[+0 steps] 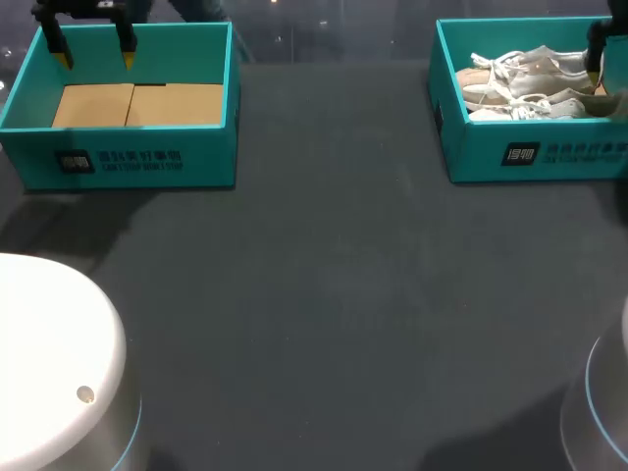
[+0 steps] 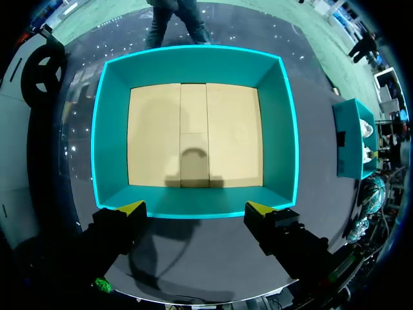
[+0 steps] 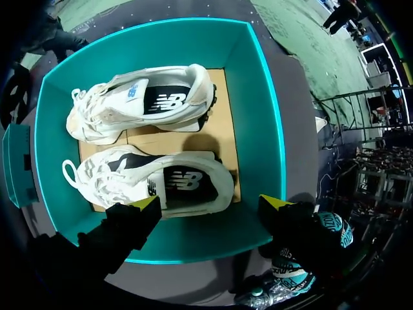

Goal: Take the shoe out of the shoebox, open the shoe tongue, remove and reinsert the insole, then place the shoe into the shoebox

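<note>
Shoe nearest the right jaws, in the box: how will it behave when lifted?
The shoe has a thick sole, probably stiff, while its soft-looking upper likely gives under a pinch. Its loose laces may dangle or snag on the second shoe beside it. Likely light for its bulk; resting on its sole, it is unlikely to roll.

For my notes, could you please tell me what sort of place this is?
Likely a robot test bench: a dark table, an empty teal shoebox under the left gripper, and a second shoebox holding white shoes under the right gripper.
</note>
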`<action>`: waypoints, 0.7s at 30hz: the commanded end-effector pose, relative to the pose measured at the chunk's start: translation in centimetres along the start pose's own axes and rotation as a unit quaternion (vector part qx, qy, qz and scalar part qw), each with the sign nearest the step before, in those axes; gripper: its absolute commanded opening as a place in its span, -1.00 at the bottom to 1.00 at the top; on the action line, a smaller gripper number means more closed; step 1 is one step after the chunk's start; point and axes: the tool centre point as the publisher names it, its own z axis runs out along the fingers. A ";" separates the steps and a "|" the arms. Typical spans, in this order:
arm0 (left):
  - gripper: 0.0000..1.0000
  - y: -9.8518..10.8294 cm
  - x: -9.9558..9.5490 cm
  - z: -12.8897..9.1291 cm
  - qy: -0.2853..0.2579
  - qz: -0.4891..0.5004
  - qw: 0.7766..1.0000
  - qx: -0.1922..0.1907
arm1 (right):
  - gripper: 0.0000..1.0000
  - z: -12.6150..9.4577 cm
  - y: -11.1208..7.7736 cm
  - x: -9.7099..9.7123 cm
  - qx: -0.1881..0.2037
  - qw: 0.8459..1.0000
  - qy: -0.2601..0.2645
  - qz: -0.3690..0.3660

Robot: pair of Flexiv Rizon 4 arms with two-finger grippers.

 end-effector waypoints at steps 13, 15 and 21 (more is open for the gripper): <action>1.00 0.0 0.0 0.0 0.000 0.000 1.000 0.000 | 0.69 3.9 0.1 -1.0 0.016 1.000 0.000 -0.005; 1.00 0.0 0.0 0.0 0.000 0.000 1.000 0.000 | 0.56 4.3 0.1 -1.1 0.018 1.000 0.000 -0.006; 1.00 0.0 0.0 0.0 0.000 0.000 1.000 0.000 | 0.35 5.4 0.2 -1.2 0.022 1.000 0.006 -0.009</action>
